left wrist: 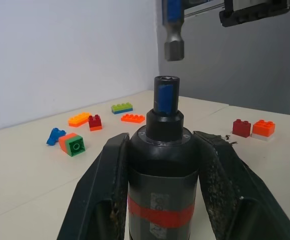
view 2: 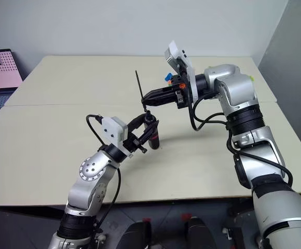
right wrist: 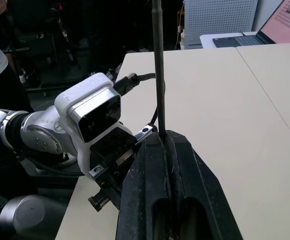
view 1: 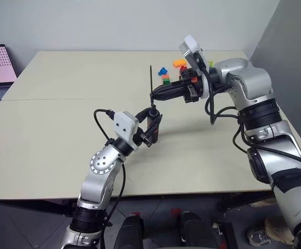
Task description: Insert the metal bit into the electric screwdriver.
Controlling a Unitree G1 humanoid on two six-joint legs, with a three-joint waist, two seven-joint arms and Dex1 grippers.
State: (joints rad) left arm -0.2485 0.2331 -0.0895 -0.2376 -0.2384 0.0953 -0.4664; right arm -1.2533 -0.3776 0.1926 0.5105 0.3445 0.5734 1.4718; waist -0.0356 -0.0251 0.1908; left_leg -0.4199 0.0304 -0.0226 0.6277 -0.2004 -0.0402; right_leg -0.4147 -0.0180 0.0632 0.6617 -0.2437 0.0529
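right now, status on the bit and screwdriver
Left gripper shut on electric screwdriver. Right gripper shut on metal bit, poised just above screwdriver socket. Nothing between them.

Toy bricks (view 1: 177, 70) crowd the table (view 1: 62, 129) behind both claws.

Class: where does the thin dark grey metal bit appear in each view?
Left eye view: thin grey metal bit upright in right gripper, centre.
Right eye view: bit left of centre.
Left wrist view: bit end over black pen-shaped electric screwdriver.
Right wrist view: bit rising between jaws.
Shared landmark: beige table.
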